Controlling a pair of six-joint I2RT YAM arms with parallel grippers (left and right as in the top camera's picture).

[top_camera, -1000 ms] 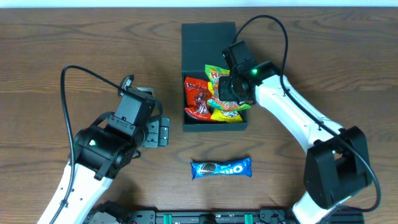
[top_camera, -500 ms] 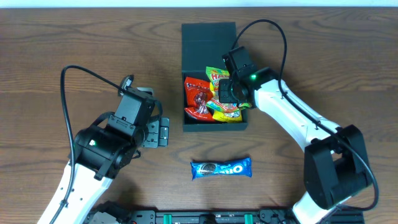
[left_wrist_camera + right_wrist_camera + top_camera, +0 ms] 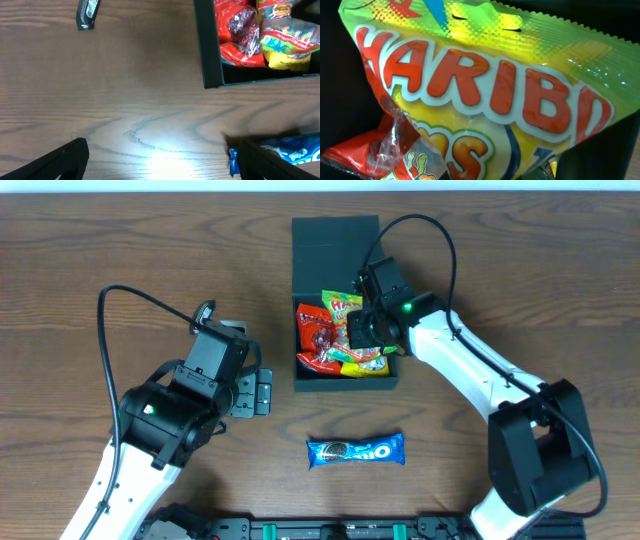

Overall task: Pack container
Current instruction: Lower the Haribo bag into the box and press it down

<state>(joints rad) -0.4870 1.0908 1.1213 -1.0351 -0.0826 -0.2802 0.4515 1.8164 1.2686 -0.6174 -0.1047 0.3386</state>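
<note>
1. At the far middle of the tabletop (image 3: 520, 260) sits the container (image 3: 345, 384), lid open, snacks inside.
2. Right gripper (image 3: 362, 328) hangs straight over its right side, closed tight, and seems to pinch the bag (image 3: 340, 304).
3. Left gripper (image 3: 255, 392) is wide open, empty, well to the left.

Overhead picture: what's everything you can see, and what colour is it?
Dark teal-green square box with flap lid: one, table middle, lid open.
Green-yellow shiny Haribo bag: one, topmost in the box.
Red shiny snack packet: one, box's left side.
Yellow snack packet: one, box's front.
Blue Oreo packet: one, on the table before the box.
Brown wooden table: one, under everything.
Left gripper: one, black, open, over the table left of the box.
Right gripper: one, black, shut, over the box by the Haribo bag.
</note>
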